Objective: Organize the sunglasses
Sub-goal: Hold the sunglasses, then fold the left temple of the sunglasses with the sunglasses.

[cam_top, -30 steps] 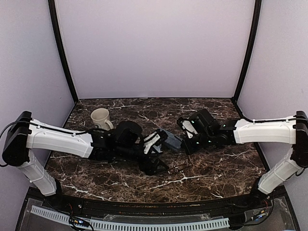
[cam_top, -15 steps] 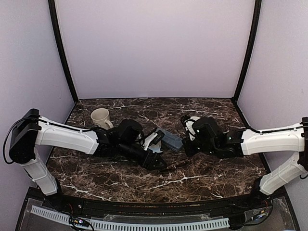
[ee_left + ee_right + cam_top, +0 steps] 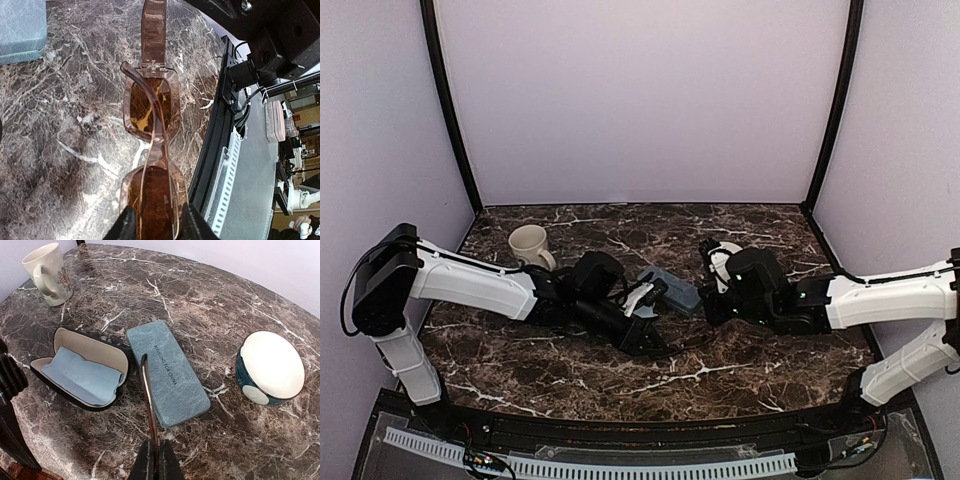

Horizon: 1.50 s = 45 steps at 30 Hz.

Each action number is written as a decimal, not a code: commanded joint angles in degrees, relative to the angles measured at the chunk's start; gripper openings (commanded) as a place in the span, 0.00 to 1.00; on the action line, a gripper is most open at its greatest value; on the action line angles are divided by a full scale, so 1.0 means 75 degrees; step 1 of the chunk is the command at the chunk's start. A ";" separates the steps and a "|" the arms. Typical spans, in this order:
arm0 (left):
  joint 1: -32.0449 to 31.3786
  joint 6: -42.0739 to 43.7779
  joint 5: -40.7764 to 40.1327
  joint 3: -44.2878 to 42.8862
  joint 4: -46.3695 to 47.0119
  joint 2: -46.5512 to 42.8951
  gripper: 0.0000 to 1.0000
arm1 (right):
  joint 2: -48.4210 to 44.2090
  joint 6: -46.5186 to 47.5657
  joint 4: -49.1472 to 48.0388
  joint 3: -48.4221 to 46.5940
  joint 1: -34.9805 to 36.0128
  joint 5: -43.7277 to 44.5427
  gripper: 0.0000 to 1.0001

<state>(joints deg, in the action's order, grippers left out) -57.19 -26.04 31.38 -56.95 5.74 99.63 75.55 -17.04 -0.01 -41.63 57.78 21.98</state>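
This was a robot lab's test booth, not a home: a marble-patterned table (image 3: 750, 365) stood closed in by plain lilac panels (image 3: 640, 100) on black posts (image 3: 448, 110), with a left arm (image 3: 470, 285) and right arm (image 3: 890, 295) mounted at its near edge. A slotted cable duct (image 3: 620, 466) ran along that edge, and the left wrist view showed wires (image 3: 287, 82) and cluttered equipment beyond it.

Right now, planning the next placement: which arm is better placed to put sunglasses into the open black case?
Left, probably: left gripper grips the sunglasses by a lens, nearer the open case; right gripper pinches only a thin temple.
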 commanded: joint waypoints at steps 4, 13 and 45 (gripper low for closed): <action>0.0067 0.0050 0.0274 -0.0119 0.0032 0.0027 0.24 | -0.0288 -0.0016 -0.0593 0.0262 0.0100 0.0127 0.00; 0.0090 0.0102 0.0258 -0.0186 -0.0009 0.0107 0.14 | -0.0257 -0.0009 -0.0689 0.0313 0.0135 -0.0057 0.00; 0.0181 0.0133 -0.0012 -0.0085 -0.0024 -0.0008 0.00 | 0.0020 0.0058 -0.1121 0.0477 0.0174 -0.2258 0.32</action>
<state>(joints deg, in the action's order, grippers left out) -56.42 -25.10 32.03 -57.08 4.38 100.51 75.11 -16.38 -5.23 -38.92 58.30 10.11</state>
